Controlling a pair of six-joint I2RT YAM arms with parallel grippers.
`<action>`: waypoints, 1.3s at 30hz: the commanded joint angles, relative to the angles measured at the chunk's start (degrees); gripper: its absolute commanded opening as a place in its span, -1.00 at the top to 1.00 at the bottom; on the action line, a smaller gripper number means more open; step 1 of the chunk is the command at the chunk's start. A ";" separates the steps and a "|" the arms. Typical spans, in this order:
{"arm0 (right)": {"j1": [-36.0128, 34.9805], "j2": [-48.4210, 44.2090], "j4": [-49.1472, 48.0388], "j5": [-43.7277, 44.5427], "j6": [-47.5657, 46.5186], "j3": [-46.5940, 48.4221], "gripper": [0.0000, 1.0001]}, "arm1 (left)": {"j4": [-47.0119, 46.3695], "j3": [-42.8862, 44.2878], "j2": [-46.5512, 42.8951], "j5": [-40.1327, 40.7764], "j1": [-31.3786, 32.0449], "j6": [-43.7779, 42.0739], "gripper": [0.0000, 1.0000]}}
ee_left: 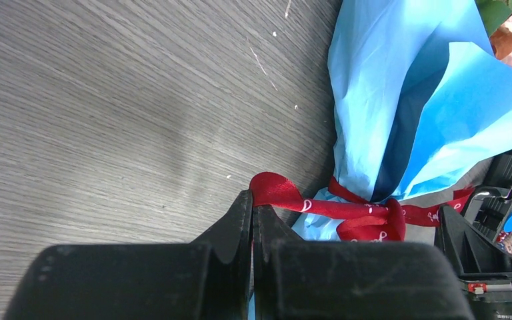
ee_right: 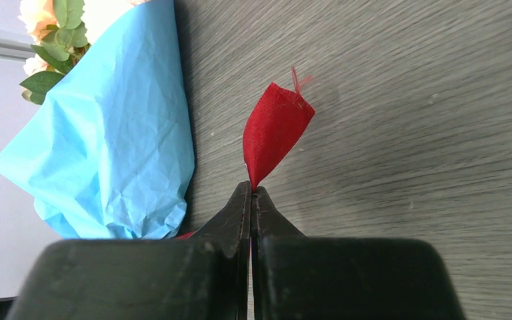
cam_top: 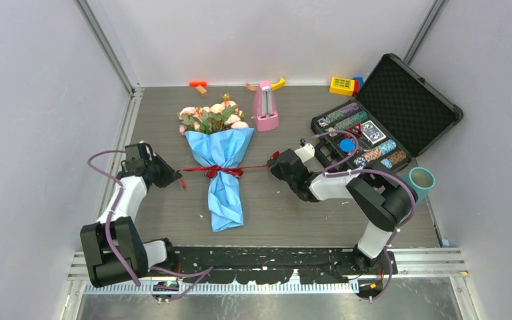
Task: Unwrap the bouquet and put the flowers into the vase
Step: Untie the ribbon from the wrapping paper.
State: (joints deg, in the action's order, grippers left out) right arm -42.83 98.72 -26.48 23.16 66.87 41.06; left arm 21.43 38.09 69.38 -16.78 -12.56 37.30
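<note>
**Both pincers clamped on the ribbon tails**

The bouquet (cam_top: 221, 153) lay flat on the left part of the surface (cam_top: 287, 207). Its flowers (cam_top: 210, 119) pointed to the far wall and its narrow end pointed to the arms. The left pincer (ee_left: 252, 203) was pressed together on the left tail of the ribbon (ee_left: 347, 208). The right pincer (ee_right: 251, 190) was pressed together on the right tail, close to its frayed tip. The ribbon ran almost straight between them, across the knot. The vase (cam_top: 421, 181) stood well apart, at the right edge beside the open case (cam_top: 400, 110).

Several things could have gone wrong from here. The ribbon looked smooth and glossy, so the short piece in the right pincer could slip out under tension. If the knot only tightened, the pull would squeeze the cone and drag the whole bouquet sideways. An uneven pull could also tear the paper.

The blue paper (ee_right: 117, 143) was thin, matte and full of fine wrinkles, with soft folds. The ribbon carried small pale printing. The surface was grey with a wood grain. The vase was a plain teal cylinder.
</note>
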 commanded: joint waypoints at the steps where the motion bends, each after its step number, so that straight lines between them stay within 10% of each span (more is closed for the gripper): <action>1: 0.77 -3.18 -0.35 4.43 -1.29 -0.99 1.00 | -1.22 -0.29 -1.61 -1.17 -1.54 0.63 1.00; 39: 4.00 -8.59 2.20 7.92 -2.60 -5.12 1.00 | 2.25 2.49 -4.33 -4.56 -8.40 0.15 1.00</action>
State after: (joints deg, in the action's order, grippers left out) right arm -39.42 92.66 -23.88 26.33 65.23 36.51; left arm 23.31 38.13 66.76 -20.62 -19.97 37.54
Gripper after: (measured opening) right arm 0.021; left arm 0.009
